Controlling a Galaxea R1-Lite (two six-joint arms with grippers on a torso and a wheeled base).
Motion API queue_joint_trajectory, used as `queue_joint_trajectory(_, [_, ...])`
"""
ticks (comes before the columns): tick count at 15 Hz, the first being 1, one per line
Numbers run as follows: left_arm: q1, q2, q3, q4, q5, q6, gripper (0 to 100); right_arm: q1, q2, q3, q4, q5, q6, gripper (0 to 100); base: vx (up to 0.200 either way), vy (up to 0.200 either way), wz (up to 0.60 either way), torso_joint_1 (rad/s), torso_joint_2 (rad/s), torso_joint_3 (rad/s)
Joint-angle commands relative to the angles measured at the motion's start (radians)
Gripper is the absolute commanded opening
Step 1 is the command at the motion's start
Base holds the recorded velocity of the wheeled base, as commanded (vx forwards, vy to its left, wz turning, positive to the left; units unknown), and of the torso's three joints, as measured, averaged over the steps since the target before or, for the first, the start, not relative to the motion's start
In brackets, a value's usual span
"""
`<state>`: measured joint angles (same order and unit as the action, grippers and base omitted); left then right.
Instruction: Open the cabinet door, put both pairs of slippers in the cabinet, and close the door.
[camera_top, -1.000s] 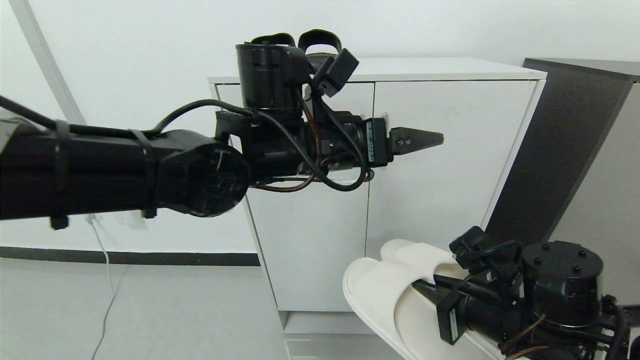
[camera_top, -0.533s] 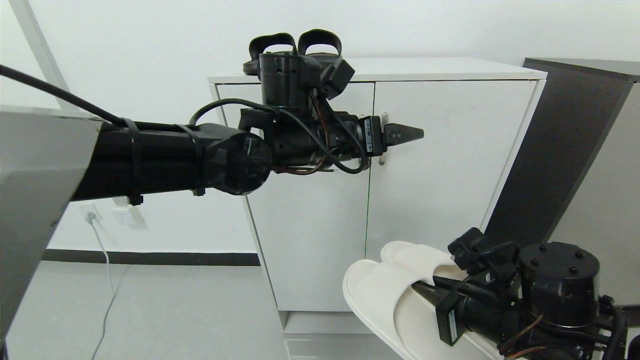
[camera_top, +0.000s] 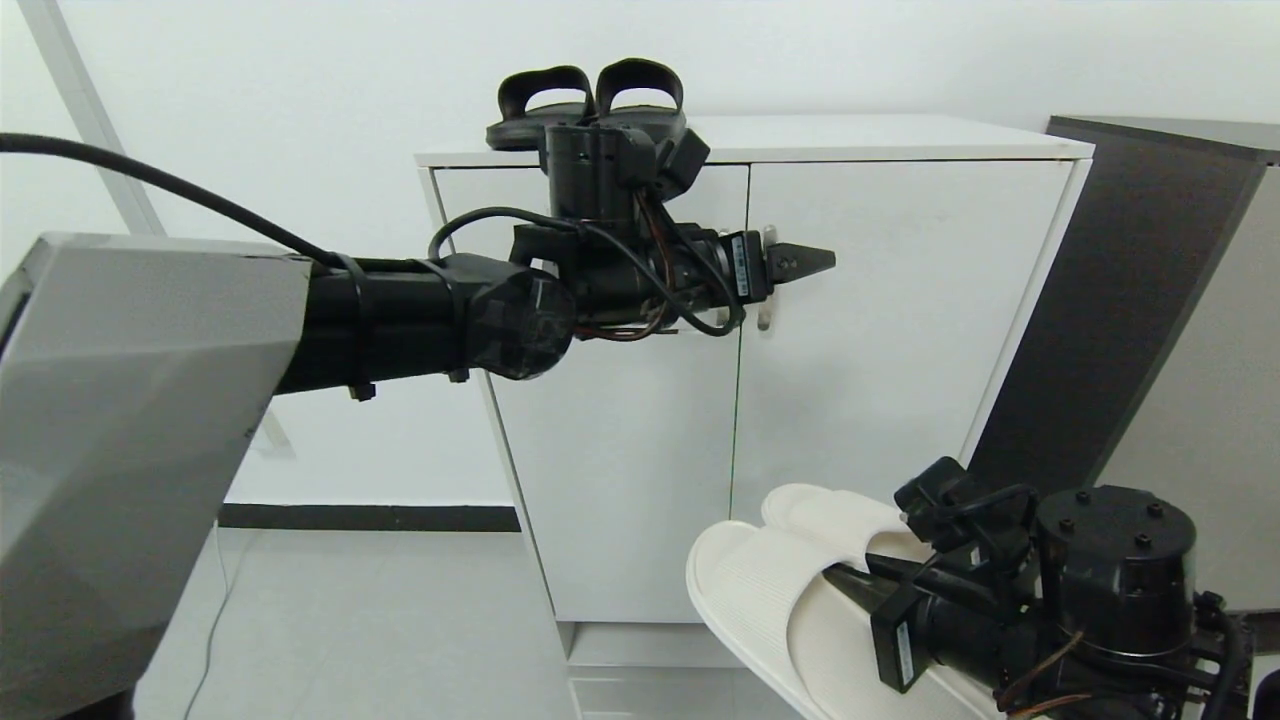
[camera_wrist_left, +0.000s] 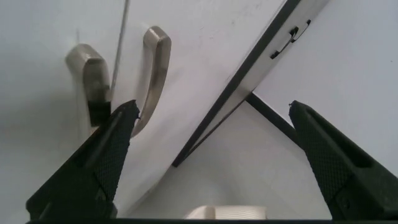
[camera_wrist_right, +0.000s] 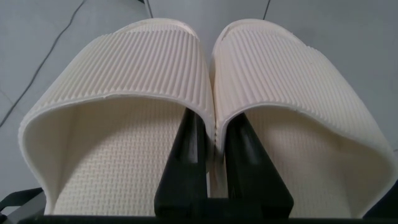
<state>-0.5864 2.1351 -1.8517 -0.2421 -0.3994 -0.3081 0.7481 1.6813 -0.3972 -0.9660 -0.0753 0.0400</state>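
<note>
Upper middle of the head view: left gripper (camera_top: 805, 262) is level with the top part of the cabinet (camera_top: 900, 330) front, right at the seam between the two closed doors (camera_top: 620, 450), beside the door handles (camera_top: 765, 300). From its wrist camera the fingers (camera_wrist_left: 93, 168) are spread wide, nothing between them, with the handles just ahead near one finger. My read is that it is held open like this to bracket a handle and pull, so the door-opening step is not yet done. Black slippers (camera_top: 590, 95) sit side by side on the cabinet top, upper centre of the frame, just behind that arm's wrist. They look parked there to wait for a free gripper. Lower right of the frame: right gripper (camera_top: 845, 578) holds the white slippers (camera_top: 760, 590) low and in front of the cabinet's right door, toes towards the cabinet. The wrist view has the jaws pressed together on the two inner side walls where the slippers meet. That lets one pinch carry the whole pair. They are probably held low and back so the pair is ready to go in once a door swings, though that right door's swing may still meet them. Nothing is inside the cabinet yet, as far as I can tell.
</note>
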Motion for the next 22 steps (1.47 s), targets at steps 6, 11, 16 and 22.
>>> queue_joint_trajectory(6, [-0.010,0.077,-0.116,0.046,0.010,-0.002,100,0.000,0.017,0.001,0.000,0.000,0.000,0,0.000,0.000,0.00,0.000,0.00,0.000])
queue_joint_trajectory(11, [-0.010,0.062,-0.095,0.046,0.017,-0.028,0,0.008,0.011,0.012,0.000,0.003,0.000,0,0.000,0.000,0.00,0.000,0.00,0.000])
queue_joint_trajectory(16, [-0.024,-0.044,0.052,0.037,0.011,-0.028,0,0.037,-0.015,0.049,0.000,0.037,0.001,0,0.000,0.000,0.00,0.000,0.00,0.000])
queue_joint_trajectory(22, [-0.070,-0.173,0.227,0.006,0.011,-0.023,0,0.071,-0.074,0.087,0.001,0.120,-0.002,0,0.000,0.000,0.00,0.000,0.00,0.000])
